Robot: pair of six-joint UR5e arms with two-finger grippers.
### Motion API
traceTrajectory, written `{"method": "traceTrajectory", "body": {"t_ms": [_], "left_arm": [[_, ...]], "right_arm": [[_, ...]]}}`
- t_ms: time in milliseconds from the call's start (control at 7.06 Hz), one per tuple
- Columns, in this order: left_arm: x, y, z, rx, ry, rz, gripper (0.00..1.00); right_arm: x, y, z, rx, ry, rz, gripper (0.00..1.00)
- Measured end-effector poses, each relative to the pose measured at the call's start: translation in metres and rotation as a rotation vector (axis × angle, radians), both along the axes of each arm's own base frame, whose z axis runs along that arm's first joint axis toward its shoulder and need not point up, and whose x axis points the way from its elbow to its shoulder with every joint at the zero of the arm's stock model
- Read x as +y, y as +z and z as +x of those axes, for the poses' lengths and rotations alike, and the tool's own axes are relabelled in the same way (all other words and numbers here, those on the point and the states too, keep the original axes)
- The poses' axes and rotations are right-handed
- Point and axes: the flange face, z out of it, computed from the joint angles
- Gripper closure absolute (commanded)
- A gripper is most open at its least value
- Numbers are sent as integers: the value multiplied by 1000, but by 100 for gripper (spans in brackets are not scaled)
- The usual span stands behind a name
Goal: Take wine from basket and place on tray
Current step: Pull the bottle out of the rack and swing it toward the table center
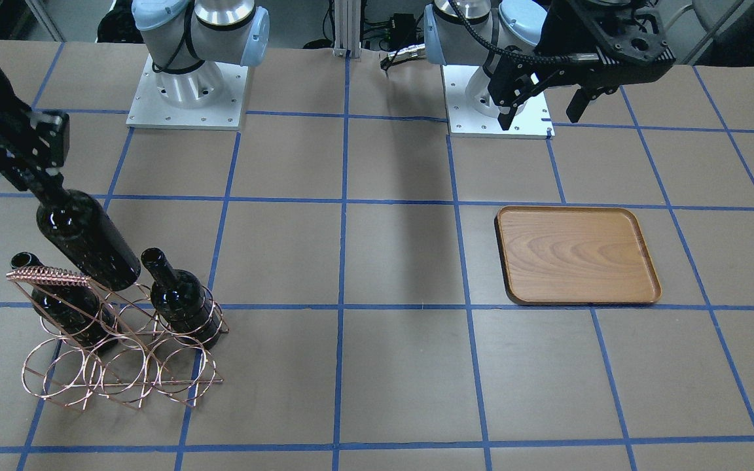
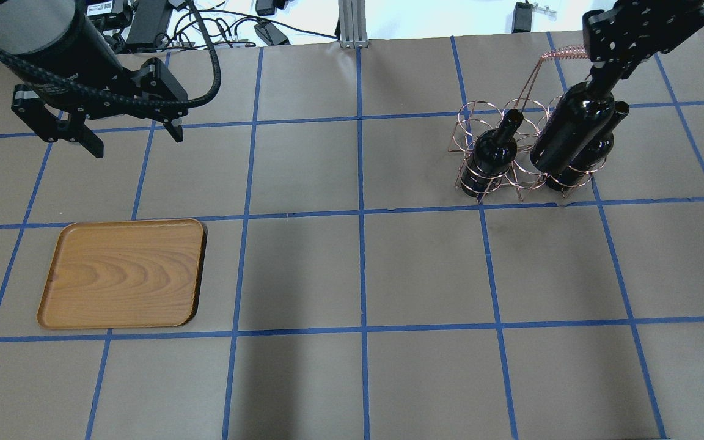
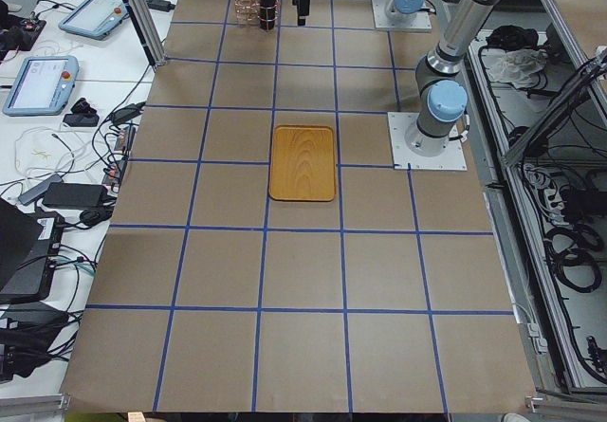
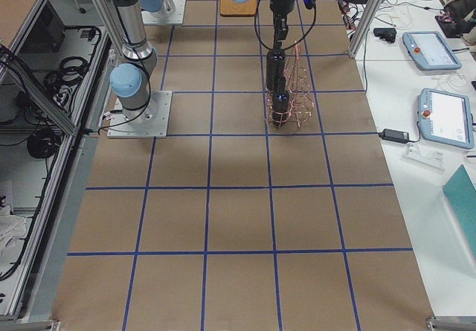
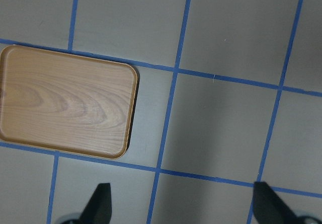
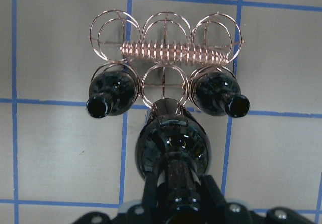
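Note:
My right gripper is shut on the neck of a dark wine bottle and holds it upright, lifted above the copper wire basket. In the right wrist view, the bottle hangs over the middle ring of the near row, under the gripper. Two look-alike bottles stay in the outer rings. The empty wooden tray lies far to the left. My left gripper is open and empty, high above the table beyond the tray.
The basket's coiled handle bar runs across just behind the lifted bottle. The brown table has a blue tape grid. The arm bases stand at the robot's edge. Operator desks with pendants lie off the table's far side.

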Motion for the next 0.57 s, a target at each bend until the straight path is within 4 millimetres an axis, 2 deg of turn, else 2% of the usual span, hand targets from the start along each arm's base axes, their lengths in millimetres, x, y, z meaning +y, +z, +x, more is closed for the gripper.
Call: {"method": "traceTrajectory", "body": {"t_ms": [142,283,425,567], "left_arm": [[0,0,1,0,1,0,0],[0,0,1,-1,1,0,0],[1,1,3,-10,-5,2,0],[3,2,6,-25,-25,7,0]], "right_arm": [[25,21,9,-3,-21,9,84],[43,30,29,-12,-54,23,84],[56,32,67,-20,-86,32,84],[68,27,117,-22,-115,43,84]]}}
